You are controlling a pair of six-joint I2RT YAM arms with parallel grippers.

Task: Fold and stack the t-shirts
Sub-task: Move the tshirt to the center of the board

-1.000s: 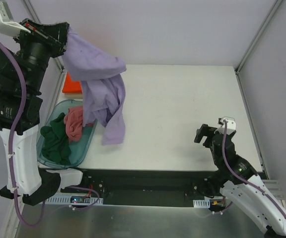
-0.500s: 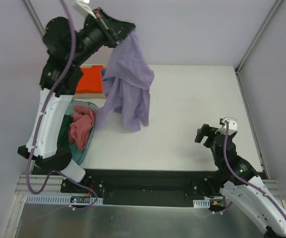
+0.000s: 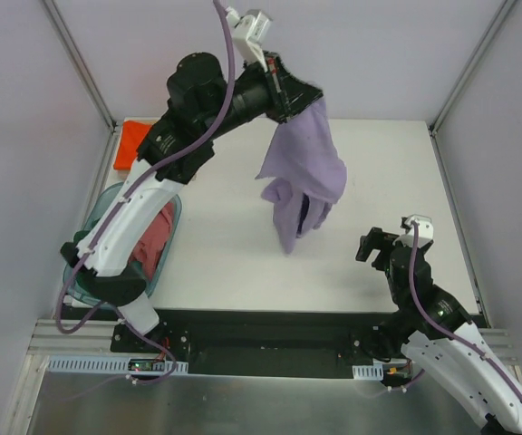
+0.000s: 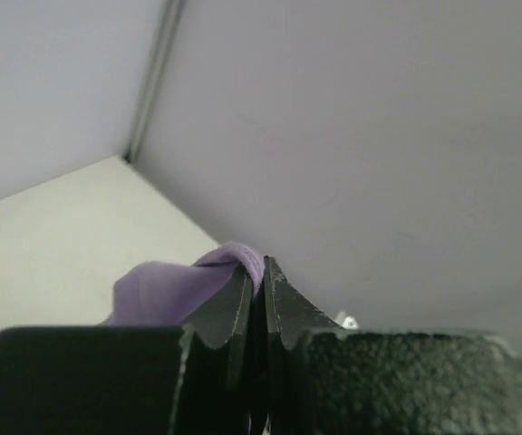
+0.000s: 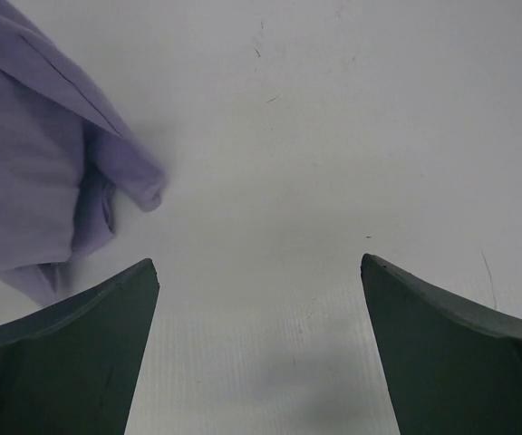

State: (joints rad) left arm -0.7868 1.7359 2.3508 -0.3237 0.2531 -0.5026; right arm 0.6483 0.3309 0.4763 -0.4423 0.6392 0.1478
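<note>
The lavender t-shirt [image 3: 304,172] hangs bunched from my left hand [image 3: 299,98], which is pinched tight on a small fold of its cloth, high over the middle of the desk [image 3: 397,163]. I cannot tell whether its lower end touches the surface. I judge it's held high so the cloth drapes out for spreading. My right hand [image 3: 374,245] sits near it, spread wide and holding nothing. The orange t-shirt [image 3: 132,145] lies far left, and the pink one [image 3: 157,240] is in the teal tub [image 3: 98,204]. I can read no writing anywhere.
</note>
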